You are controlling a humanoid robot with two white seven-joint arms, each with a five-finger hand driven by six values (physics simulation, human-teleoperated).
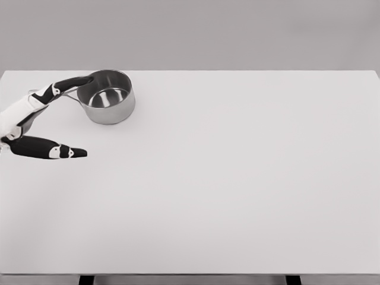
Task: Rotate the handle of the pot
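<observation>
A small steel pot (108, 98) stands upright on the white table (225, 178) at the far left. Its thin handle (71, 97) points left from the rim and is mostly hidden behind my left hand (50, 119). That hand comes in from the left edge with its fingers spread. The upper fingers (70, 84) stretch over the handle and reach the pot's left rim. The thumb (50, 148) lies apart, lower down on the table, holding nothing. I cannot tell whether the upper fingers press on the handle. The right arm does not show.
The table's far edge runs just behind the pot. Its left edge lies close to my hand. A plain grey wall stands behind.
</observation>
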